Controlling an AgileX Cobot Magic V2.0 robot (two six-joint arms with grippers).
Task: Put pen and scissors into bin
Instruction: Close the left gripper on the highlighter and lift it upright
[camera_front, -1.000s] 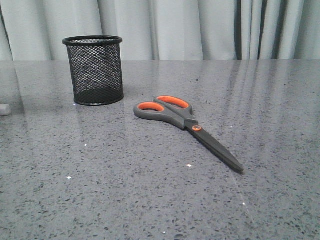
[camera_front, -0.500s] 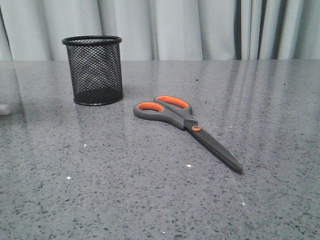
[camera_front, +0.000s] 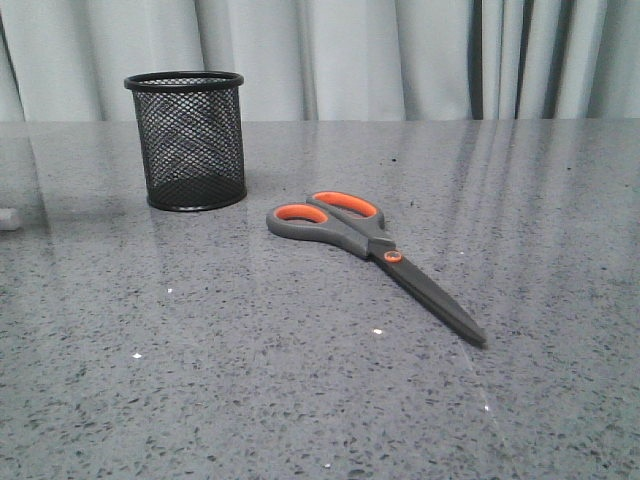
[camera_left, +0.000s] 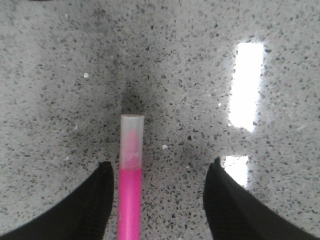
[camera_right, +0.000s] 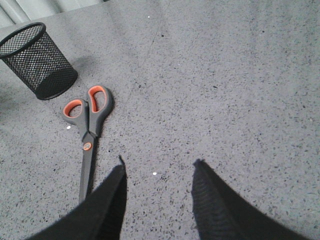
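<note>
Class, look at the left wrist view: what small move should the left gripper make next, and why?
Probably close on the pen. It lies on the table between the open fingers of the left gripper, nearer one of them, not yet gripped. The bin holds nothing visible.

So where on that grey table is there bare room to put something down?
Most of the speckled grey stone table is bare: the near strip in front of the grey-and-orange scissors, and the whole right side beyond their blades. The tightest spot is the narrow gap between the scissor handles and the black wire-mesh cup. A small pale object sits at the left edge.
</note>
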